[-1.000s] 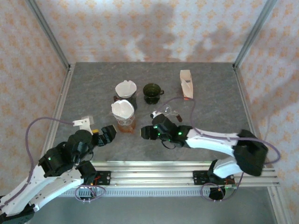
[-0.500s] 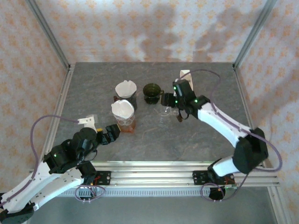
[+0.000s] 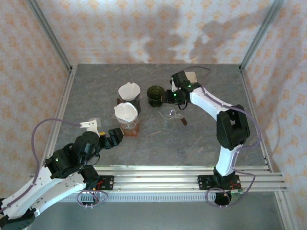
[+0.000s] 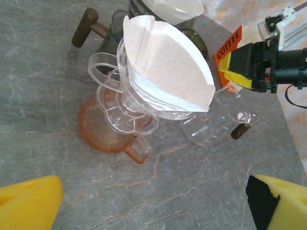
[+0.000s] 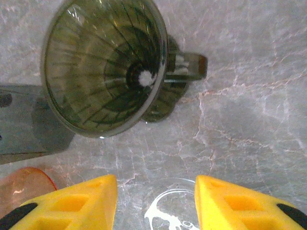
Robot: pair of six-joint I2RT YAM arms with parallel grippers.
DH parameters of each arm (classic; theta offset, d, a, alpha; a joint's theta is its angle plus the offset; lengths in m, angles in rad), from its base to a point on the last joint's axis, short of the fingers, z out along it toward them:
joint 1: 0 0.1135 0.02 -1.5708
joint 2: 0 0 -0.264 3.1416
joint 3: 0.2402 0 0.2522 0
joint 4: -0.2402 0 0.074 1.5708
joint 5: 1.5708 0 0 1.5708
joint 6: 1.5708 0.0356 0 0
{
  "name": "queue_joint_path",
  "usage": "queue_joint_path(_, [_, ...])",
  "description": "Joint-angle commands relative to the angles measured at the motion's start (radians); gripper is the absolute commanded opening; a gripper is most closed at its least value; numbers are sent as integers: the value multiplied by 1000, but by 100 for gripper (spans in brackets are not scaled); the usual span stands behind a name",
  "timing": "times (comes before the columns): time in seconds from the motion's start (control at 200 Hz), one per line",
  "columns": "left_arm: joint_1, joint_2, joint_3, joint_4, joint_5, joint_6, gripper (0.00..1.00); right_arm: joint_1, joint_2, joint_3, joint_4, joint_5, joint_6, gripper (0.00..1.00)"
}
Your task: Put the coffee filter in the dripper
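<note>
**Operator:** Report tool state.

**Technician:** Right gripper [image 5: 156, 189]: fingers partly apart, with no paper between them. It hangs just to the right of the green dripper [image 5: 103, 72]. Left gripper [image 4: 153, 201]: fingers at full spread and empty, well to the near-left of the green dripper.

**Operator:** What has changed?

**Technician:** One second ago the right gripper sat well to the near side of the green dripper. It then swung round to the right side of that dripper, short of the filter box [image 4: 229, 48], and is now by the dripper's handle. Since no filter came along, I judge the green dripper unserved and the pick from the box still to be made.

**Operator:** Inventory?

**Technician:**
- Filters in place: two, both left of the green dripper. One [image 4: 168, 67] sits in the clear dripper [image 4: 103, 72] on the orange server [image 4: 103, 129]. The second [image 3: 129, 89] sits in a dark dripper behind it.
- Empty green dripper: one.
- Clear glass vessel [image 4: 211, 124]: one, under the right fingers and just to the near side of the green dripper.
- Filter box: one.
- Arms: two.
</note>
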Motion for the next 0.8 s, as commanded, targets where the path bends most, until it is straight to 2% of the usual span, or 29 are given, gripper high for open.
queue_joint_path(0.0, [10, -18, -10, -1, -7, 5, 100, 0, 8, -1, -30, -54, 6, 45])
queue_joint_path(0.19, [12, -30, -9, -16, -24, 11, 100, 3, -65, -139, 57, -83, 67, 45])
queue_joint_path(0.42, [10, -28, -16, -6, -30, 12, 100, 43, -173, -307, 142, -29, 158, 44])
queue_joint_path(0.661, [11, -27, -28, 2, -29, 13, 100, 151, -280, -458, 216, 68, 276, 43])
queue_joint_path(0.796, [11, -27, -33, 6, -30, 12, 100, 231, -299, -484, 226, 121, 306, 43])
